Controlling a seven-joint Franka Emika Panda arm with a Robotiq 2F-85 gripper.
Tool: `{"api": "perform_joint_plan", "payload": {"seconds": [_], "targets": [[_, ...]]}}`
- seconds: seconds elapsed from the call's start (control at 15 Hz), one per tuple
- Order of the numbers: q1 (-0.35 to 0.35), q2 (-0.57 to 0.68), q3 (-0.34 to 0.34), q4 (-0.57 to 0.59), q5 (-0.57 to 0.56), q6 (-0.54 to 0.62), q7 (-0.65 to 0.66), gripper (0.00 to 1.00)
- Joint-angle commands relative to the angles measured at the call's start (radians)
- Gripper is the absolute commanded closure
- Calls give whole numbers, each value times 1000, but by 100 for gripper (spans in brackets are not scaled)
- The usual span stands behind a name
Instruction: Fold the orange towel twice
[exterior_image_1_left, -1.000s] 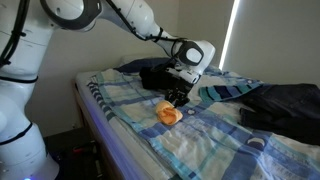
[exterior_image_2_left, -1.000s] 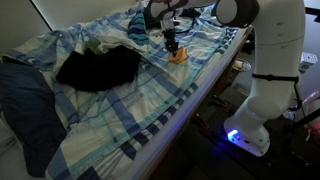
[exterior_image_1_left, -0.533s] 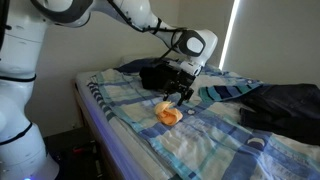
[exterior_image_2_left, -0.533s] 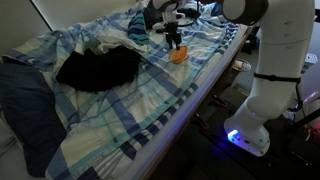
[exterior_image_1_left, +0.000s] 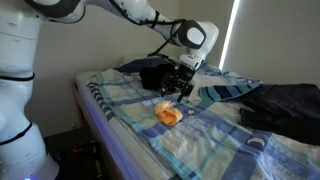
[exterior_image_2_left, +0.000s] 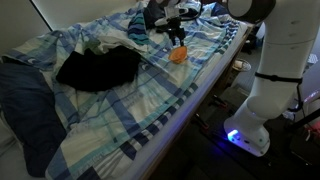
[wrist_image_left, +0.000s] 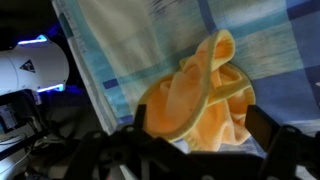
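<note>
1. In the wrist view the tool (wrist_image_left: 200, 124) is released, its jaws spread wide and holding nothing, with one finger on each side of the towel (wrist_image_left: 195, 100).
2. The towel lies straight under the tool, not touching it. It sits as a crumpled lump on the plaid sheet (wrist_image_left: 250, 30), so I cannot make out a long axis. One raised, curled edge runs between the two fingers.
3. In both exterior views the towel (exterior_image_1_left: 168, 113) (exterior_image_2_left: 178, 56) rests near the side edge of the bed (exterior_image_1_left: 105, 115), and the tool hangs just above it.
4. To my eye the next move depends on this: the towel is directly below, but no flat corner shows for the tool to take.
5. A second ago the tool was down at the towel with narrower jaws. It has since let go and risen, and the towel has barely moved.
</note>
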Motion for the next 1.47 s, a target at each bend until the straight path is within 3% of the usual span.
{"api": "perform_joint_plan", "payload": {"seconds": [0.0,0.53,1.4], "targets": [[7,-69,-6,-49,-61,-86,-3,0],[-3,-114,-5,-81,-129,-170,-9,0],[16,-106,4,-154,-100,29,142,0]]}}
